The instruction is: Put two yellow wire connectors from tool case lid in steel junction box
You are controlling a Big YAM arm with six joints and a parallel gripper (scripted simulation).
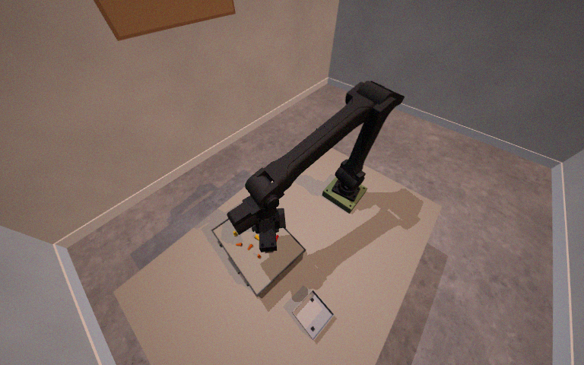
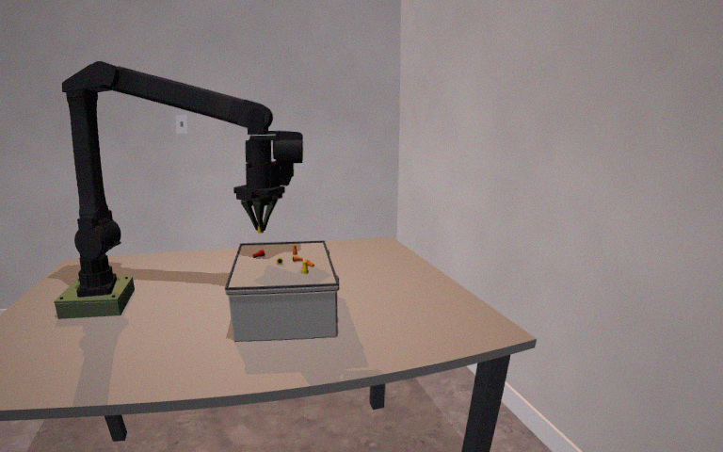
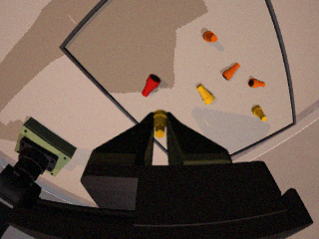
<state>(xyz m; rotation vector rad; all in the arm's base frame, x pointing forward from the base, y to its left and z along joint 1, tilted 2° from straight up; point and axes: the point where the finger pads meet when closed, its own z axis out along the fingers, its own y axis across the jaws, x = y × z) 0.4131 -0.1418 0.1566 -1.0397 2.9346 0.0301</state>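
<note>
My gripper (image 1: 268, 248) (image 2: 259, 229) (image 3: 159, 118) is shut on a yellow wire connector (image 3: 159, 119) (image 2: 259, 230) and holds it well above the tool case's lid (image 1: 258, 271) (image 2: 266, 278) (image 3: 134, 27), over its back left part. Two more yellow connectors (image 3: 205, 94) (image 3: 259, 114) (image 2: 304, 267) (image 2: 279, 260) lie on the lid. The steel junction box (image 1: 310, 314) lies open on the table, past the case on the side away from the exterior camera. It does not show in the exterior view.
A red connector (image 3: 152, 84) (image 2: 258, 253) and three orange ones (image 3: 210, 36) (image 3: 231, 71) (image 3: 255, 83) also lie on the lid. The arm's green base (image 1: 344, 194) (image 2: 94, 300) (image 3: 43, 145) stands at the table's far side from the case.
</note>
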